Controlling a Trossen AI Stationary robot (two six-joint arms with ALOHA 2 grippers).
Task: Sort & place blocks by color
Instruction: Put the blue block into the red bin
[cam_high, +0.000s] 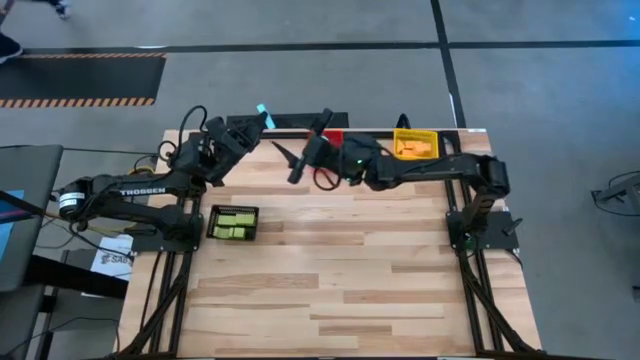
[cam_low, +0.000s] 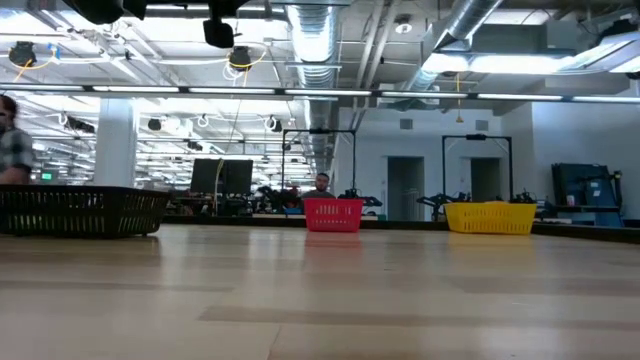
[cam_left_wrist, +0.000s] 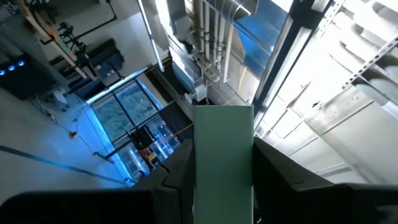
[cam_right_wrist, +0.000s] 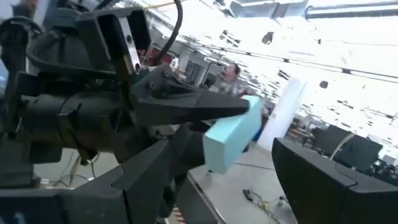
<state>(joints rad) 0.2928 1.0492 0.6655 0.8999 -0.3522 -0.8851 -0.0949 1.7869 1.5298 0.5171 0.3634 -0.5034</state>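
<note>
Raised above the far edge of the pale wooden table (cam_high: 330, 270), the left gripper (cam_high: 252, 124) pinches a small light-blue bar block (cam_high: 262, 113) between its fingertips (the right wrist view shows it clamped near its middle). The right gripper (cam_high: 300, 155) hangs just beside it, fingers spread wide and empty. A black slotted bin (cam_high: 233, 223) near the left arm's base holds green blocks (cam_high: 236, 222) in rows. On the far edge, a yellow slotted bin (cam_high: 415, 144) contains orange blocks (cam_high: 412, 149); a red slotted bin (cam_low: 332, 214) sits beside it, contents hidden.
</note>
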